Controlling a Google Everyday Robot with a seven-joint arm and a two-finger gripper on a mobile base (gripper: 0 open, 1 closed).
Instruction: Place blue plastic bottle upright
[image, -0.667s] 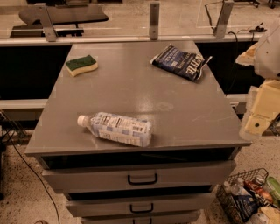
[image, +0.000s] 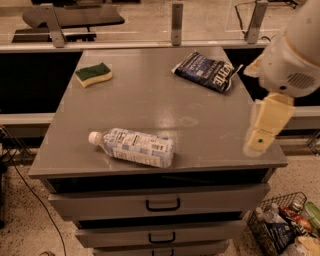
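Task not started, as far as I can see. Clear plastic bottle with white cap and pale blue-and-white label (image: 135, 146) lies on its side near the front edge of the grey metal worktop (image: 165, 100), cap pointing to the left edge. Cream gripper (image: 264, 127) hangs over the right edge near the front-right corner, well apart from the bottle; it's fully open. Remaining: reach, grasp, stand it up, release.
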